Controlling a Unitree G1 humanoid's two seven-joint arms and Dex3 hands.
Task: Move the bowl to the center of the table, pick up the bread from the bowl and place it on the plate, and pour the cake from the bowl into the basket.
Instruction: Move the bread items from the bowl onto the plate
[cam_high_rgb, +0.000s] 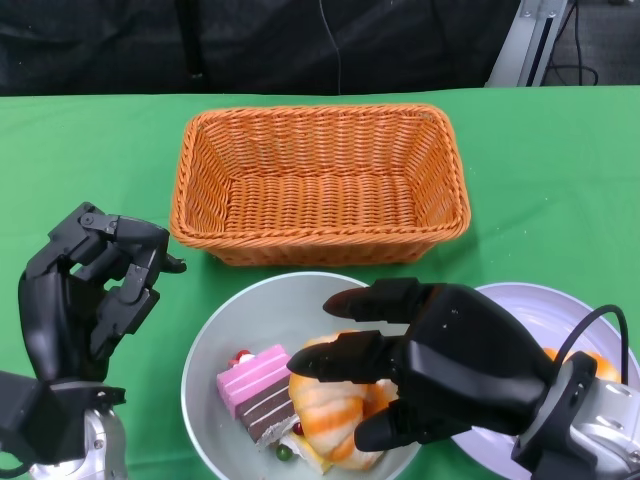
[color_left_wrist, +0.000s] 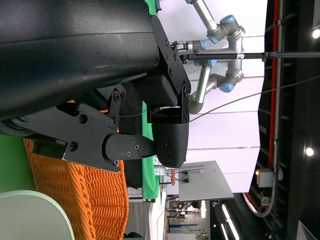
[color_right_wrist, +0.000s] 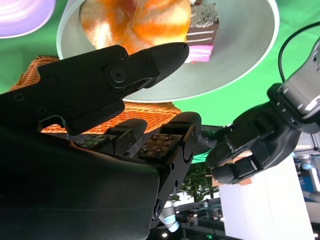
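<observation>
Bowl (cam_high_rgb: 225, 330) holding bread (cam_high_rgb: 335, 410) and cake (cam_high_rgb: 258, 390), before basket (cam_high_rgb: 320, 185); right hand (cam_high_rgb: 425, 365) spread empty over bread; left hand (cam_high_rgb: 90, 290) empty, fingers closed.

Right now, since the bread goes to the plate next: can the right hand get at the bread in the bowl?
Probably yes. The right hand hovers open right over the bread in the bowl; nothing lies between them, and the cake sits beside it.
</observation>
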